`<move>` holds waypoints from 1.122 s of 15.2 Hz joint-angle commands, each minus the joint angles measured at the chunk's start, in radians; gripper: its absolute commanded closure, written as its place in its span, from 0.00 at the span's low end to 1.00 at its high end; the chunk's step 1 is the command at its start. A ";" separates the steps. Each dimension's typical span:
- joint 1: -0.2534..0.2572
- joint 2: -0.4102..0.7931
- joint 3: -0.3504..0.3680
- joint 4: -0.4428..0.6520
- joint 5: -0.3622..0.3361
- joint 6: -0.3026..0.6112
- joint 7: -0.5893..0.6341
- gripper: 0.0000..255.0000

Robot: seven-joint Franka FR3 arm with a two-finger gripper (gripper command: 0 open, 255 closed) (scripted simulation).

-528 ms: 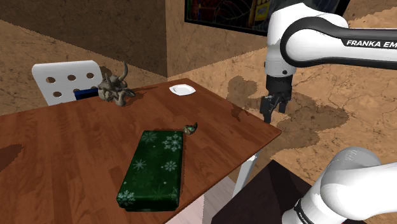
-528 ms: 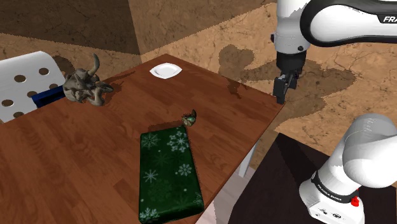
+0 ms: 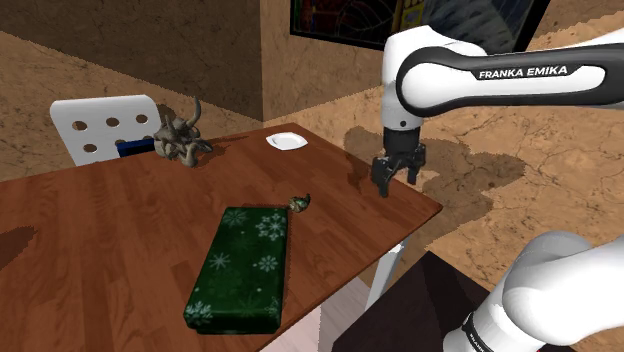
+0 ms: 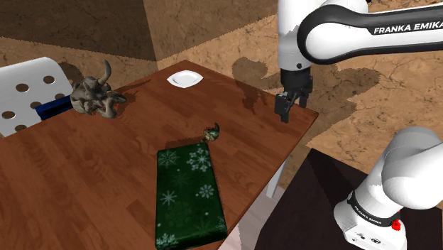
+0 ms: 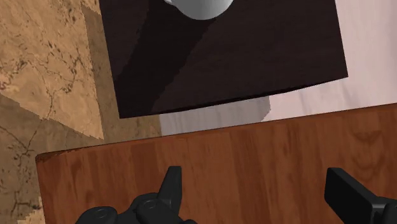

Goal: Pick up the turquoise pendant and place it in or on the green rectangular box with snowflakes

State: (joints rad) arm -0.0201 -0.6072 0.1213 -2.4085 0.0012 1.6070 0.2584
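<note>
Over the wooden table (image 3: 90, 230), pincer (image 3: 397, 183) spread apart (holding nothing), pendant (image 3: 299, 203) just beside green box (image 3: 243, 265).

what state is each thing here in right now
fingers, open, holding nothing, above the table corner
green box, lying flat on the table, nothing on top
pendant, lying on the table by the green box's end, not held
white dish, flat near the table's far edge
grey figurine, on the table by the white chair
</note>
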 commanded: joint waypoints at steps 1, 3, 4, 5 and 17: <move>-0.004 0.071 0.023 0.015 0.022 0.059 0.058 0.00; -0.010 0.143 0.042 0.042 0.037 0.107 0.111 0.00; -0.013 0.180 0.051 0.058 0.043 0.130 0.137 0.00; -0.015 0.217 0.059 0.075 0.047 0.152 0.162 0.00; -0.030 0.676 0.107 0.375 0.041 0.340 0.454 0.00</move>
State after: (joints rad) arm -0.0541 0.0293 0.2244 -2.0667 0.0435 1.9365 0.6811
